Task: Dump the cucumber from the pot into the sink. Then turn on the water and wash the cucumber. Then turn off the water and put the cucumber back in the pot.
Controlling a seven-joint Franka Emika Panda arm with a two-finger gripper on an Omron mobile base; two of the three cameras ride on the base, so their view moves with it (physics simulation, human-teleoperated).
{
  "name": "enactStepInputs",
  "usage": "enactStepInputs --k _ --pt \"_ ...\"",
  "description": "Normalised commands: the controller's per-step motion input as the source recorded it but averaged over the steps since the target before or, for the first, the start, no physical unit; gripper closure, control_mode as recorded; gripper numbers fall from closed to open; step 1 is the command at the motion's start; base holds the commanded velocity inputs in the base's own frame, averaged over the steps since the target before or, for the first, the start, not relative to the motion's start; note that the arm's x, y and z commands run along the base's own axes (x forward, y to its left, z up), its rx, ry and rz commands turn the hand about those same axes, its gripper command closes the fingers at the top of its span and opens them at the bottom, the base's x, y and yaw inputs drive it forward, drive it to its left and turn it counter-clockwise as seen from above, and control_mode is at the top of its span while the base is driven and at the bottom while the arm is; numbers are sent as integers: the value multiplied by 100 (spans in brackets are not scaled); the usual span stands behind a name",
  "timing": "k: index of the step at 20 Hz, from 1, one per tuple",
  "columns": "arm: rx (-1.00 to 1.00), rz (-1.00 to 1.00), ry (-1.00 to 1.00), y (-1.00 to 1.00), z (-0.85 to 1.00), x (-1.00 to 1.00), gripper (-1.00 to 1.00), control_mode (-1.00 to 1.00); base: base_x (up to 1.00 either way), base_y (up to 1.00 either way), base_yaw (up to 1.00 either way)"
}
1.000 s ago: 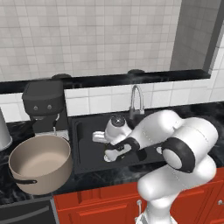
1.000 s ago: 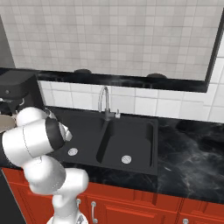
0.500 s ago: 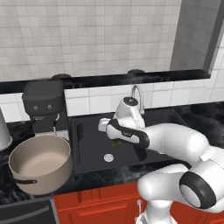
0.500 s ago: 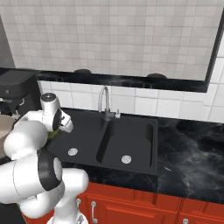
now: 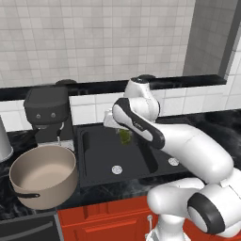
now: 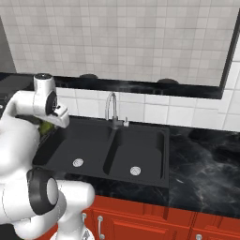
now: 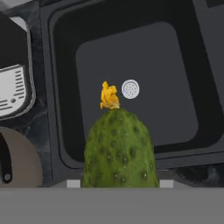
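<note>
My gripper (image 5: 123, 133) is shut on the cucumber (image 5: 125, 137), a bumpy green stub that hangs in the air over the left basin of the black sink (image 5: 96, 157). In the hand view the cucumber (image 7: 119, 148) points away from me with a yellow flower tip, above the basin floor of the sink (image 7: 153, 65) and its drain (image 7: 130, 89). The right base view has the cucumber (image 6: 45, 127) just under the hand, at the left rim of the sink (image 6: 140, 145). The beige pot (image 5: 42, 181) stands on the counter left of the sink, its rim also in the hand view (image 7: 19, 162).
A black coffee machine (image 5: 47, 115) stands behind the pot, close to the sink's left edge. The silver gooseneck faucet (image 6: 111, 108) rises behind the divider between the two basins. Red cabinet fronts (image 6: 154, 220) run below the black marble counter (image 6: 206, 159).
The hand has risen from low in the left basin, carrying the cucumber up and towards the basin's back. The pot has stayed where it was.
</note>
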Motion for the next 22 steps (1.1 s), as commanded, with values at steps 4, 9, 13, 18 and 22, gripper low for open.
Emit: enactStepInputs --k 4,9,13,18,22 --pt "-3 0 14 54 49 -62 100 -100 0 0 0" --pt "-7 0 0 76 18 -43 100 -100 0 0 0" --pt "-9 0 0 89 11 -16 100 -100 0 0 0" --pt "-11 0 2 81 0 0 100 -100 0 0 0" --pt "-10 0 0 68 0 2 100 -100 0 0 0"
